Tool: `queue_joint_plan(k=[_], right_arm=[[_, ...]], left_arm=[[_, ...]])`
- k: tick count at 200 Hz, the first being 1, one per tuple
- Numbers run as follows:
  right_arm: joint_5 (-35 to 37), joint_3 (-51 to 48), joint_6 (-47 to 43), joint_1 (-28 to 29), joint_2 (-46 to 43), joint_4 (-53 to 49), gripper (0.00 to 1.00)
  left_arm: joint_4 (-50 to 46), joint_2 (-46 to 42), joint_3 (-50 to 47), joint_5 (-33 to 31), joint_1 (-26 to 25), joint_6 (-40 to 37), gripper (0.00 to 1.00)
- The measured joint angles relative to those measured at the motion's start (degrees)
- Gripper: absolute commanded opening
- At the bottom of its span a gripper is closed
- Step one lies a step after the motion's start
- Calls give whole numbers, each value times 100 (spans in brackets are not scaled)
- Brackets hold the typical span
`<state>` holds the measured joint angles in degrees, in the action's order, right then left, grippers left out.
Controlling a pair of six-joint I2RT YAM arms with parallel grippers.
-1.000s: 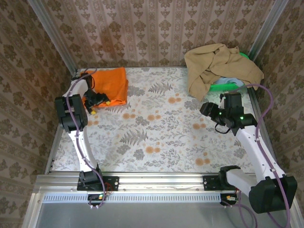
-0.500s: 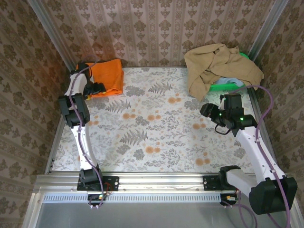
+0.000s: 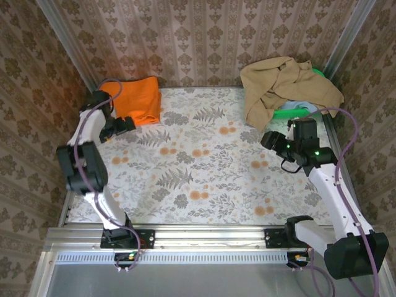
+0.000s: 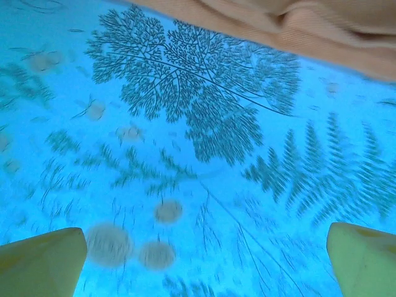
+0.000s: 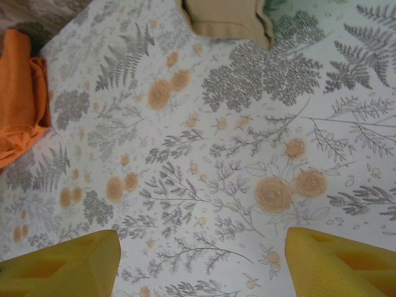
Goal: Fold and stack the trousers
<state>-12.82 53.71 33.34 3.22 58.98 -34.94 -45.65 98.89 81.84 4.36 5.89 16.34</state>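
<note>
The orange trousers (image 3: 137, 100) lie folded in a compact pile at the table's far left corner, against the wall. My left gripper (image 3: 124, 125) hovers just in front of the pile, open and holding nothing. In the left wrist view the fingertips (image 4: 43, 263) stand far apart over bare tablecloth, and a fold of the trousers (image 4: 297, 25) crosses the top edge. My right gripper (image 3: 272, 139) is open over the table's right side. From the right wrist view its gripper (image 5: 201, 266) is empty above the floral cloth, with the trousers (image 5: 18, 99) far off at the left edge.
A tan garment (image 3: 284, 83) is heaped over a green basket (image 3: 291, 113) at the far right corner, and its hem (image 5: 226, 18) shows in the right wrist view. Wallpapered walls close in the table on three sides. The floral cloth (image 3: 204, 167) covers the middle.
The trousers were pushed back into the far left corner. The left gripper then opened wider and rose a little. The right arm barely moved.
</note>
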Motion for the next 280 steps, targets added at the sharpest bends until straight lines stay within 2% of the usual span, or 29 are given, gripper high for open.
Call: queue_joint_plan(k=[10,15,18,21,45,66,86,105,131,159,174,204,226,254,280], right_arm=[[-35,83,-22,7,-2,2,74],[-61,118,-26,17,-9,11,84],[-74,136,-33,28,-13,15,97],[-96,149,-17,39,-22,22,100],[-114,175,-57,179,-168,223,100],[697,107,-63,555,-361,667,100],[1609,-197,-560,841,-448,1397,100],[2144,-719,-1340,848,-354,2319,100],[2162,-1912,-2299,638,-363,3696,100],[2100,-2640,-2802,304,-96,4664,100],[1996,-2826,-2938,173,293,5226,100],[1838,-3005,-3156,142,1139,6172,100],[1816,-3176,-3220,96,1637,6865,100],[1797,-3320,-3276,17,2013,7554,100],[1775,-3491,-3272,-81,2221,8303,100]], left_arm=[[66,-754,-415,-24,-68,83,100],[94,-1163,-616,-48,-129,118,100],[101,-1357,-713,-76,-155,140,100],[109,-1635,-833,-101,-214,162,100],[199,-3316,-1515,-466,-640,262,100],[503,-4616,-2087,-1187,-1270,334,100],[1453,-5569,-3097,-2208,-1989,348,100],[2804,-5908,-4426,-3141,-2350,48,100],[4732,-5565,-5965,-4052,-2542,-879,100],[6653,-4686,-6819,-4172,-2457,-1746,100],[7519,-4109,-7027,-3899,-2280,-1952,100],[9499,-2559,-7145,-3062,-1585,-2050,100],[10583,-1558,-7171,-2640,-1453,-2157,100],[11256,-874,-7064,-2177,-1370,-2240,100],[11178,-789,-6780,-1810,-1283,-2282,100]])
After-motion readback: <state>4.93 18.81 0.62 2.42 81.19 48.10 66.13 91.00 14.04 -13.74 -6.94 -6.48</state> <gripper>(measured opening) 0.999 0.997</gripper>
